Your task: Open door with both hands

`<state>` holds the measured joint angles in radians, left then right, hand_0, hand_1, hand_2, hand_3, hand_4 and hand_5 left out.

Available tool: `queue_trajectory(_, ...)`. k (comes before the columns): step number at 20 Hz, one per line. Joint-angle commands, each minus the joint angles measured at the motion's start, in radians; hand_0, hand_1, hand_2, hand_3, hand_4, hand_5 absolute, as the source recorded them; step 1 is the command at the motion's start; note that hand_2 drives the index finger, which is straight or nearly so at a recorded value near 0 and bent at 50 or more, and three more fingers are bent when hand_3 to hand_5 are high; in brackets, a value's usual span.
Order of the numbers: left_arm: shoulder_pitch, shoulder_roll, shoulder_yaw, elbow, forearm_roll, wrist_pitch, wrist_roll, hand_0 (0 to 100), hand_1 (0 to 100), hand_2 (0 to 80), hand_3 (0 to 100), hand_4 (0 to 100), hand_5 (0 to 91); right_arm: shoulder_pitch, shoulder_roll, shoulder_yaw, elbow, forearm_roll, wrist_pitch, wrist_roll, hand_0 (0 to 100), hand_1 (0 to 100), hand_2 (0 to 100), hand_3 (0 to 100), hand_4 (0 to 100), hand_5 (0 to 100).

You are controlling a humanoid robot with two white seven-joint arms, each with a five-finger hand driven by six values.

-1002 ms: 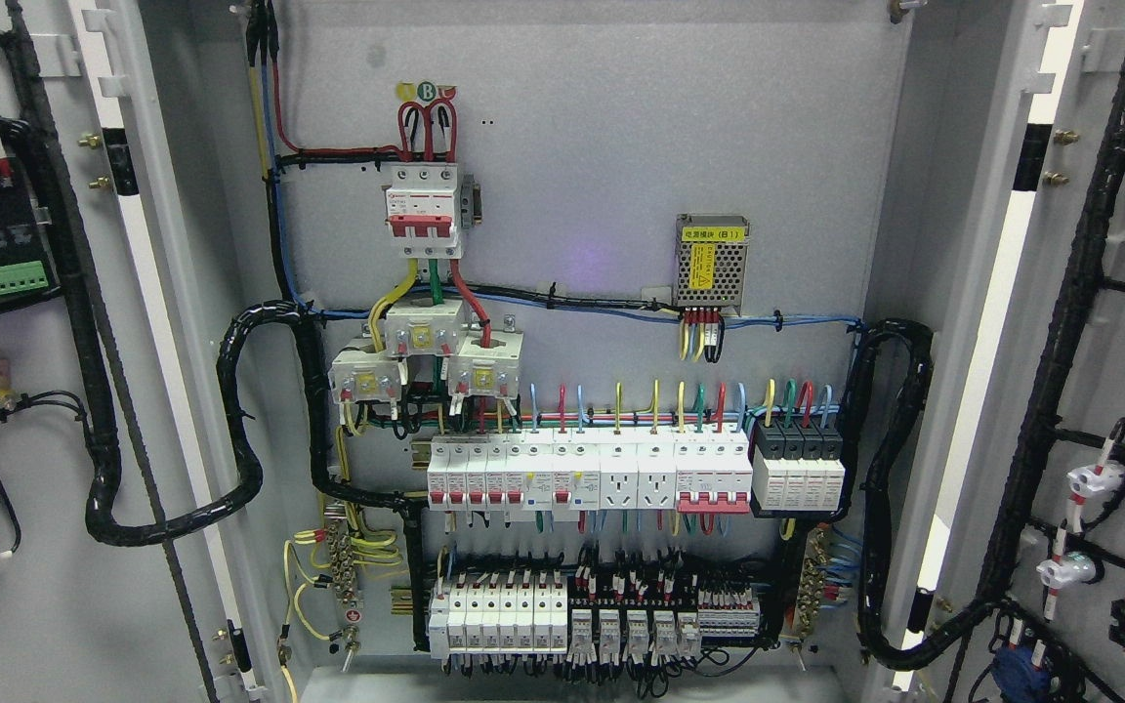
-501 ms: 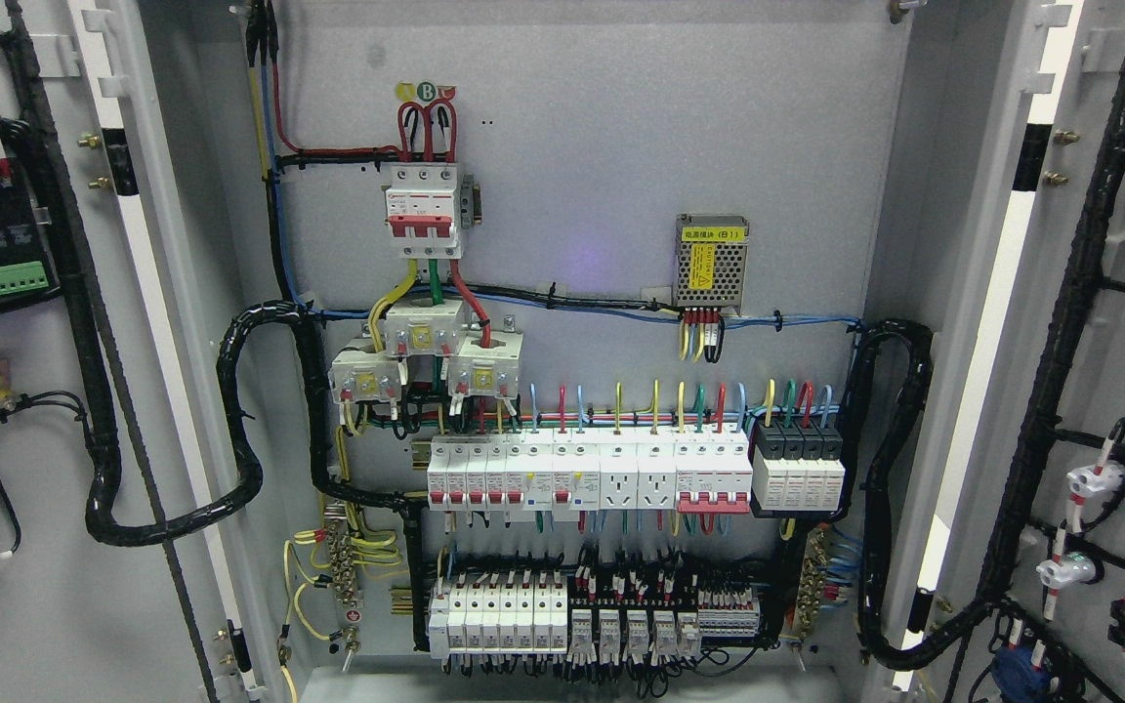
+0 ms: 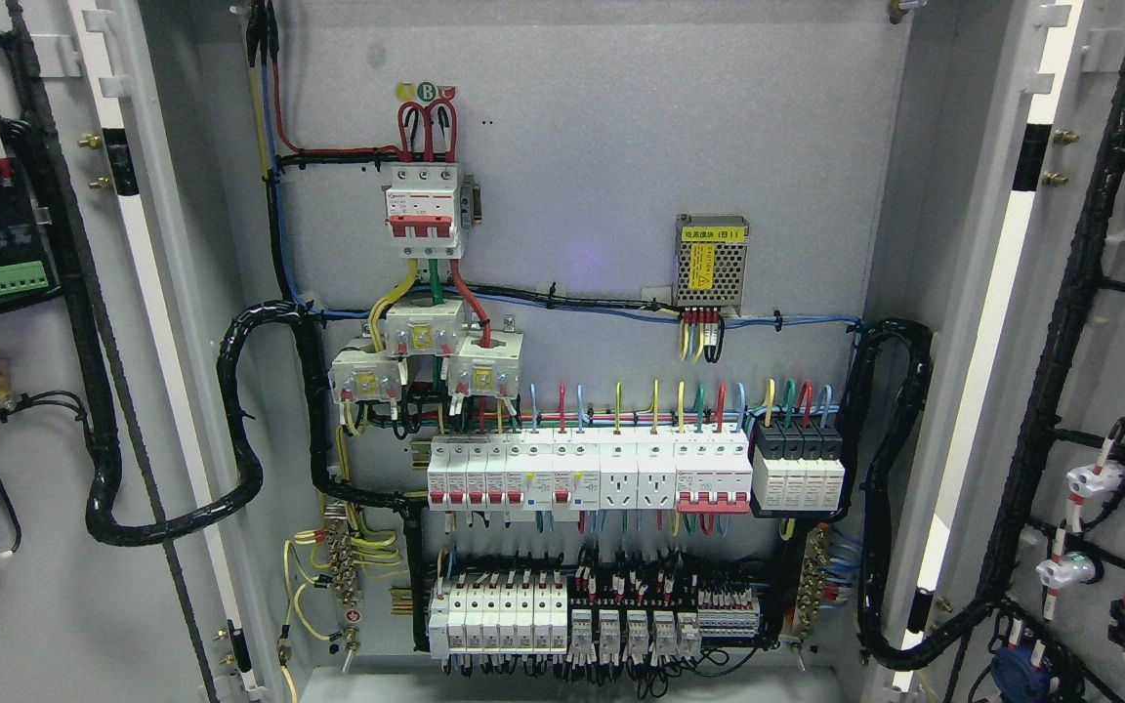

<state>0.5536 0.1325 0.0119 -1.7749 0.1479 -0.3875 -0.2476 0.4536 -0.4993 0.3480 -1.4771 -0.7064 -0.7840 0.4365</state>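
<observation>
The grey electrical cabinet stands wide open in the head view. Its left door [image 3: 45, 605] is swung out at the picture's left, showing its inner face with black cable looms and a green terminal block [image 3: 16, 278]. Its right door [image 3: 1124, 351] is swung out at the right, with black wiring and white connectors on its inner face. Between them the back panel [image 3: 582, 127] is fully exposed. Neither of my hands nor either arm shows anywhere in the picture.
On the back panel sit a red-and-white main breaker [image 3: 423, 211], a small power supply [image 3: 711, 261], a row of white breakers [image 3: 587, 475] and a lower row of relays [image 3: 562, 615]. Thick black cable bundles [image 3: 240, 420] loop along both inner sides.
</observation>
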Motion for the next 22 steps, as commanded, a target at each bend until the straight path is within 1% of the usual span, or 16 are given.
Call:
queue_trajectory(1,0.13,0.009,-0.082,0.12,-0.049,0.05,-0.002,0,0,0.0,0,0,0.0,0.063,0.068,0.141,0.404,0.016,-0.077,0.002,39,0,0,0,0,0)
queue_trajectory(4,0.207,0.016,-0.098,0.182,-0.089,0.05,-0.002,0,0,0.0,0,0,0.0,0.086,0.07,0.14,0.495,0.016,-0.075,0.001,39,0,0,0,0,0)
queue_trajectory(6,0.229,0.016,-0.098,0.239,-0.108,0.053,-0.004,0,0,0.0,0,0,0.0,0.089,0.071,0.14,0.575,0.018,-0.075,0.002,39,0,0,0,0,0)
queue_trajectory(7,0.23,0.016,-0.096,0.279,-0.117,0.053,-0.004,0,0,0.0,0,0,0.0,0.088,0.079,0.14,0.63,0.018,-0.075,0.002,39,0,0,0,0,0)
queue_trajectory(10,0.23,0.016,-0.092,0.432,-0.143,0.053,-0.007,0,0,0.0,0,0,0.0,0.08,0.126,0.14,0.8,0.019,-0.072,0.002,39,0,0,0,0,0)
queue_trajectory(12,0.212,0.016,-0.089,0.556,-0.149,0.052,-0.01,0,0,0.0,0,0,0.0,0.062,0.169,0.137,0.918,0.021,-0.063,0.002,39,0,0,0,0,0)
queue_trajectory(14,0.161,0.013,-0.089,0.673,-0.149,0.052,-0.01,0,0,0.0,0,0,0.0,0.01,0.226,0.129,1.067,0.041,-0.061,0.001,39,0,0,0,0,0)
queue_trajectory(15,0.138,0.012,-0.09,0.737,-0.149,0.052,-0.01,0,0,0.0,0,0,0.0,-0.025,0.261,0.126,1.153,0.06,-0.061,0.001,39,0,0,0,0,0)
queue_trajectory(16,0.115,0.012,-0.095,0.8,-0.149,0.052,-0.01,0,0,0.0,0,0,0.0,-0.064,0.287,0.124,1.243,0.082,-0.058,0.001,39,0,0,0,0,0)
queue_trajectory(17,0.091,0.009,-0.096,0.869,-0.149,0.052,-0.01,0,0,0.0,0,0,0.0,-0.108,0.313,0.124,1.329,0.102,-0.037,0.001,39,0,0,0,0,0)
queue_trajectory(18,0.068,0.006,-0.098,0.934,-0.149,0.052,-0.01,0,0,0.0,0,0,0.0,-0.145,0.339,0.124,1.384,0.117,0.006,0.001,39,0,0,0,0,0)
queue_trajectory(19,0.036,-0.001,-0.098,1.007,-0.149,0.052,-0.01,0,0,0.0,0,0,0.0,-0.171,0.358,0.123,1.423,0.126,0.075,-0.002,39,0,0,0,0,0)
queue_trajectory(21,-0.029,-0.028,-0.098,1.141,-0.149,0.052,-0.01,0,0,0.0,0,0,0.0,-0.202,0.37,0.124,1.437,0.136,0.217,-0.01,39,0,0,0,0,0)
queue_trajectory(22,-0.056,-0.039,-0.096,1.188,-0.149,0.05,-0.01,0,0,0.0,0,0,0.0,-0.21,0.375,0.124,1.443,0.14,0.265,-0.01,39,0,0,0,0,0)
